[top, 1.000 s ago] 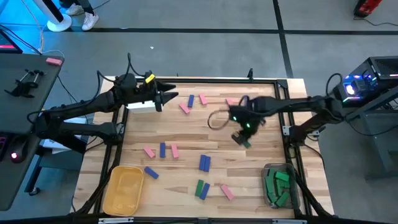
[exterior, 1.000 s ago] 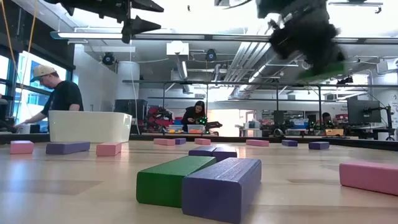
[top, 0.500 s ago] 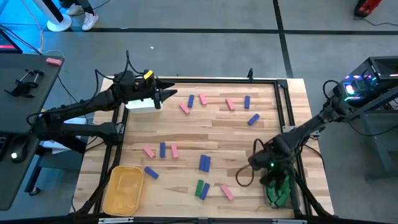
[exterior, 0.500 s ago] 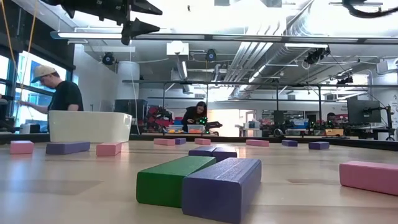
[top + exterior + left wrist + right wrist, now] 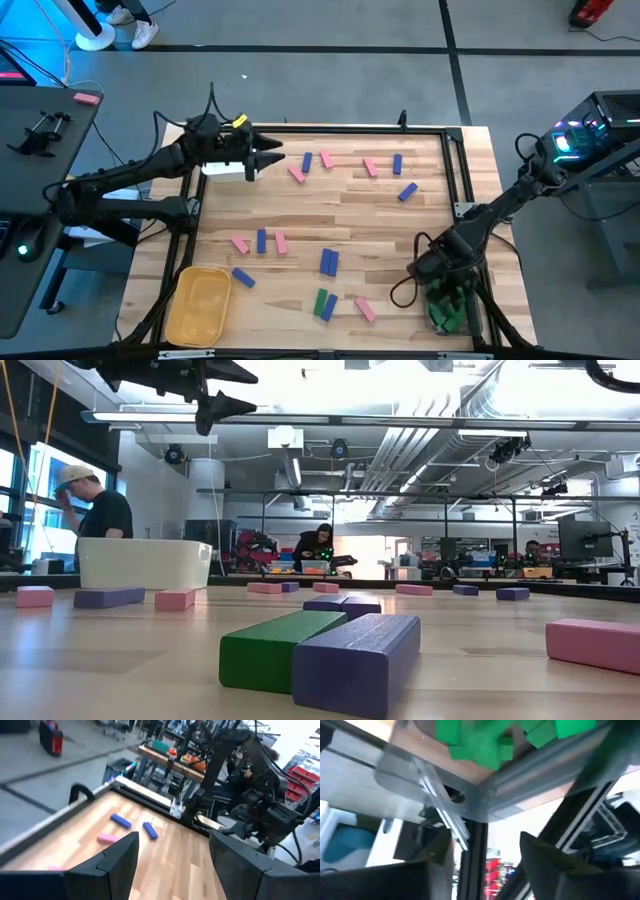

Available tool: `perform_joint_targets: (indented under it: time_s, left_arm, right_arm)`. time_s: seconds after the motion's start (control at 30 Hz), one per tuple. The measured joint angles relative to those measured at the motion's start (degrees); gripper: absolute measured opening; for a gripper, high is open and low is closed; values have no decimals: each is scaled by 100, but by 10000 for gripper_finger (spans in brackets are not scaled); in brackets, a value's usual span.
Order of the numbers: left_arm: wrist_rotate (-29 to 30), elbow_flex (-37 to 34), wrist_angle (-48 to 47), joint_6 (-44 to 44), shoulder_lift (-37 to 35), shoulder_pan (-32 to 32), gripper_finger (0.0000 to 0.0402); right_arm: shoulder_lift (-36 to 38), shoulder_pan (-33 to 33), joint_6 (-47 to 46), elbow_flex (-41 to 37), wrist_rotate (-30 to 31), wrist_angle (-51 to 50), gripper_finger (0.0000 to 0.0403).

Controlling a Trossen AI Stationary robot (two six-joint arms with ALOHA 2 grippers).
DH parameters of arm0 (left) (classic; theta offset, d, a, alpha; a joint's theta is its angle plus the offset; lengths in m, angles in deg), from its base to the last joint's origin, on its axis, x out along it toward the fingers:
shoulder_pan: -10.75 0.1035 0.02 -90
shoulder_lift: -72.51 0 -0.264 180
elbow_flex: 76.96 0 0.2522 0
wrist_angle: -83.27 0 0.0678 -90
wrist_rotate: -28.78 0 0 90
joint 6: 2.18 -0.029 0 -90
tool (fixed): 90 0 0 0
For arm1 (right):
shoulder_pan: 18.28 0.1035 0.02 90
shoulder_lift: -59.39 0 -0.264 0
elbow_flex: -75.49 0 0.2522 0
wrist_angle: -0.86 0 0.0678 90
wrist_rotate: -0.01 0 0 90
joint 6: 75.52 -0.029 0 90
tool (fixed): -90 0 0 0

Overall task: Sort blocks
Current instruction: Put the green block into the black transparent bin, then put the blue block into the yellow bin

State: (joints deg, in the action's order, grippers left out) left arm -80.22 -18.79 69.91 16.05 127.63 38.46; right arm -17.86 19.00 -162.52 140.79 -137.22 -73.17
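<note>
Pink, blue-purple and green blocks lie flat and scattered on the wooden table, among them a green block (image 5: pixel 321 302) beside a blue-purple block (image 5: pixel 330 305) near the front edge. Several green blocks (image 5: pixel 480 742) lie heaped in the clear bin (image 5: pixel 470 312) at the near right corner. My right gripper (image 5: pixel 465 860) hangs over that bin (image 5: pixel 437 283), open, with nothing between its fingers. My left gripper (image 5: pixel 272 158) stays raised above the far left part of the table, beside the white bin (image 5: pixel 226 168). It is open and empty in the left wrist view (image 5: pixel 172 840).
A yellow bin (image 5: pixel 200 303) stands at the near left corner. A metal frame (image 5: pixel 460 210) runs along the table's right edge beside the clear bin. Bare wood lies in the table's middle. People stand in the room behind the table, beyond the white bin (image 5: pixel 145 563).
My right gripper has swung from the table's middle toward the near right corner, carrying a green block, and now hangs over the clear bin. The block is no longer between its fingers.
</note>
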Motion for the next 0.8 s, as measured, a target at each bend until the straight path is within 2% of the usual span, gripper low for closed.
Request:
perform_joint_targets:
  time_s: [0.17, 0.3, 0.43, 0.57, 0.7, 0.8]
  left_arm:
    - [100, 0, -38, 675, 0, -345, 229]
    - [629, 9, 80, 856, 125, -1153, 229]
    - [1699, 9, 179, 1125, 616, -2428, 229]
    - [2631, 86, 303, 1777, 1490, -3682, 229]
    - [3011, 580, 222, 2359, 2612, -4726, 218]
    - [3056, 1189, 108, 2344, 3469, -5303, 182]
  right_arm:
    - [2, 39, 634, 84, 96, 52, 218]
    - [106, 67, 1149, 196, 734, 305, 230]
    - [224, 36, 1355, 317, 1818, 754, 228]
    - [302, -13, 1537, 368, 3184, 1339, 227]
    - [302, -29, 1875, 368, 4620, 2035, 227]
    - [302, -94, 2167, 368, 5283, 2667, 227]
